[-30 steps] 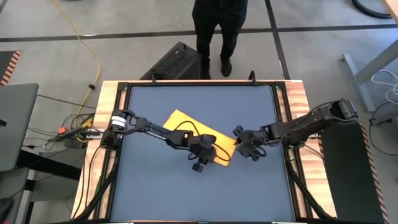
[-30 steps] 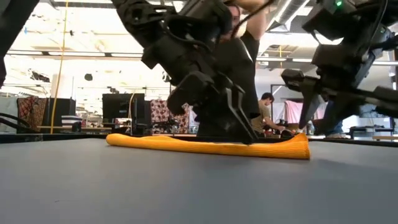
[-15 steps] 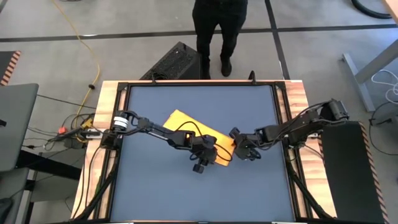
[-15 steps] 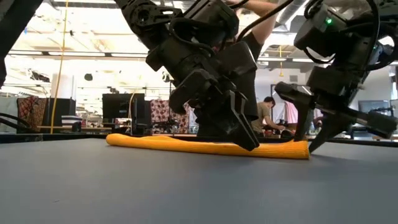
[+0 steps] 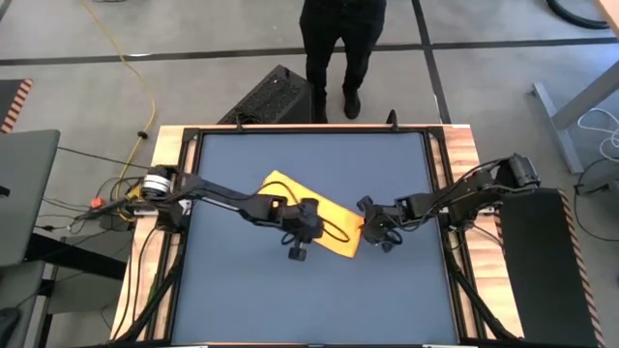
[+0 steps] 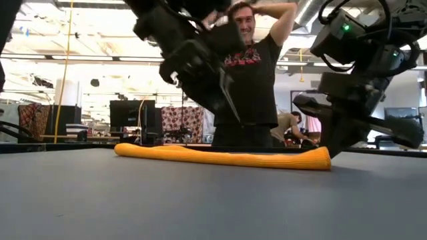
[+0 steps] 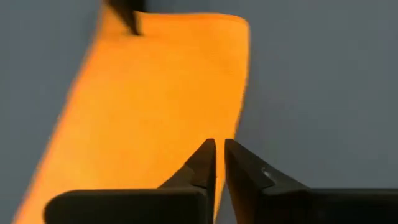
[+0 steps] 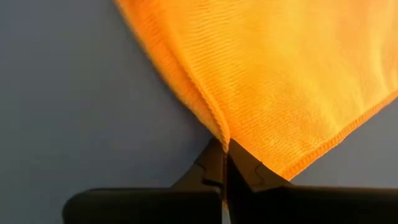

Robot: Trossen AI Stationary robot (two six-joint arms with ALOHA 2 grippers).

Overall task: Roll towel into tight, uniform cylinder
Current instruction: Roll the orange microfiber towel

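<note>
Towel (image 5: 311, 210) lies as a flat folded strip mid-table (image 5: 242, 290). The right gripper (image 8: 225, 163) pinches its corner; the left gripper (image 7: 219, 163), clenched empty, hovers over its edge. A one-sided pull could skew the roll. The right wrist view best shows this grip.

left tool (image 5: 298, 235) raised over mid-table, fingers together, right tool (image 5: 372, 230) low, pinched closed, arms reaching inward

Bright yellow towel (image 5: 314, 209) — folded flat strip, unrolled.
Lying diagonally across mid-bench, low and slightly rumpled — one corner pinched up in the right gripper (image 8: 224, 163).
</note>
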